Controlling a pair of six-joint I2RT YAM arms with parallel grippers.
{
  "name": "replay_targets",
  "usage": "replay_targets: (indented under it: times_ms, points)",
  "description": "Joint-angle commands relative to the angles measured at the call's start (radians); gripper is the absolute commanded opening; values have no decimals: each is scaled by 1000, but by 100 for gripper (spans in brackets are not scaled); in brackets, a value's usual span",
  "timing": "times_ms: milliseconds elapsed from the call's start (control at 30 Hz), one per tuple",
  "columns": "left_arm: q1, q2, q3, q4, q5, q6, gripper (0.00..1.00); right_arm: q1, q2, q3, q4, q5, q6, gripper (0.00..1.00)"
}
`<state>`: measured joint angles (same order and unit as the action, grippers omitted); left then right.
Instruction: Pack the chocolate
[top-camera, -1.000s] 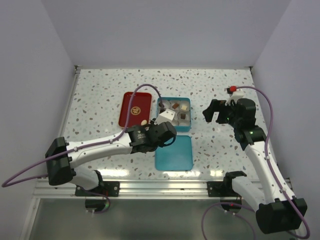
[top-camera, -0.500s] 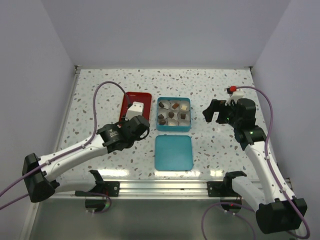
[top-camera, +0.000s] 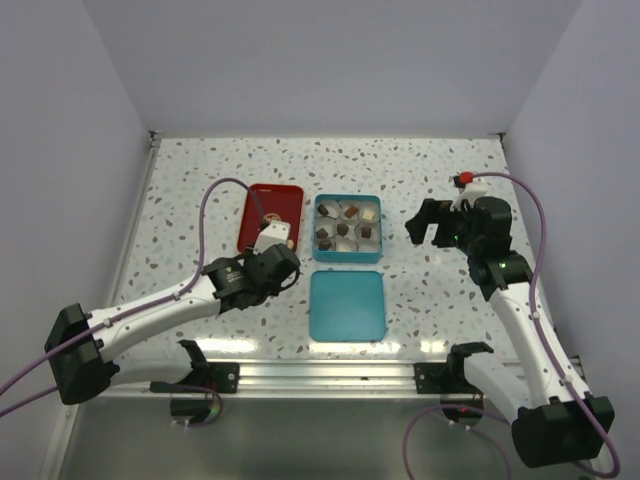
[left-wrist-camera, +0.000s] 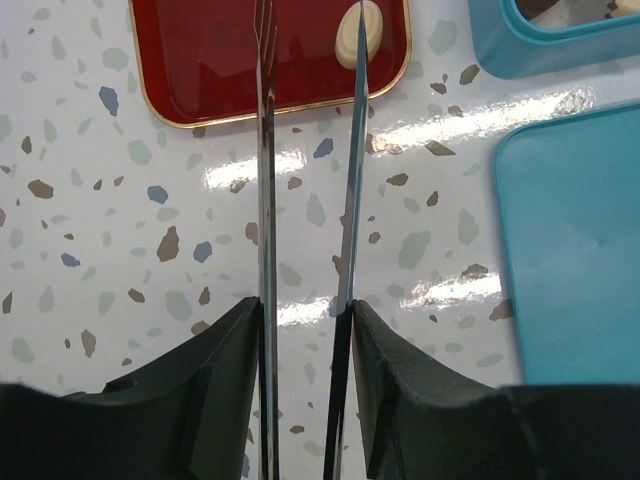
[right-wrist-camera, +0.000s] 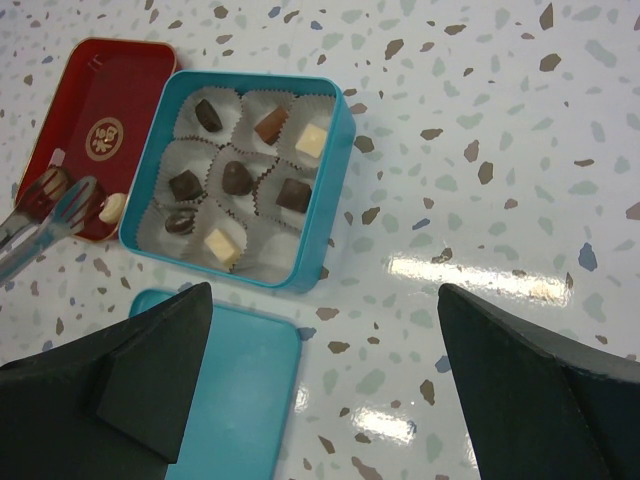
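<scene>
The left gripper (left-wrist-camera: 311, 20) is open by a small gap. Its two thin fingers (left-wrist-camera: 264, 250) run almost parallel and nothing is between them. Their tips are over the near end of the red tray (left-wrist-camera: 200, 60), which reaches away from the gripper.

One cream piece (left-wrist-camera: 372, 22) lies on the tray at the tip of the right-side finger. That finger crosses the piece in the wrist view, and I cannot tell if it touches it. The piece is oval. Its long axis runs nearly along the fingers, with the far end leaning a little to the right. It shows on both sides of that finger.

Below the fingers, nearer to the wrist, is the speckled table (left-wrist-camera: 120, 250). To the right of the gripper and beside the tray stands the teal tin (left-wrist-camera: 530, 50). Nearer on the same side lies the flat teal lid (left-wrist-camera: 570, 250).

The right gripper (right-wrist-camera: 322, 300) hangs above the table with its fingers spread wide, holding nothing. The tin is ahead of it and to its left. Eight chocolates (right-wrist-camera: 237, 177) sit there in white paper cups. Most are dark, one is tan and two are cream. They are small blocks, and I cannot tell which way they point. The lid lies nearer to this gripper than the tin, also to its left.
</scene>
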<state>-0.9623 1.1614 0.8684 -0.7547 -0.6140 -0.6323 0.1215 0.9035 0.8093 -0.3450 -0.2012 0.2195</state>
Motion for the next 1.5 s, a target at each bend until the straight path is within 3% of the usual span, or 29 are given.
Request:
replay_targets:
  times_ms: [0, 800, 1033, 1467]
  points:
    - [0, -20, -14, 77, 11, 25, 46, -2, 3, 5, 12, -6, -5, 99]
    - [-1, 21, -12, 84, 54, 45, 46, -2, 8, 4, 12, -4, -2, 99]
    - [-1, 38, -19, 91, 79, 57, 31, -2, 6, 5, 12, -4, -2, 99]
    - [-1, 20, 110, 26, 0, 100, 28, -2, 8, 5, 12, -1, -2, 99]
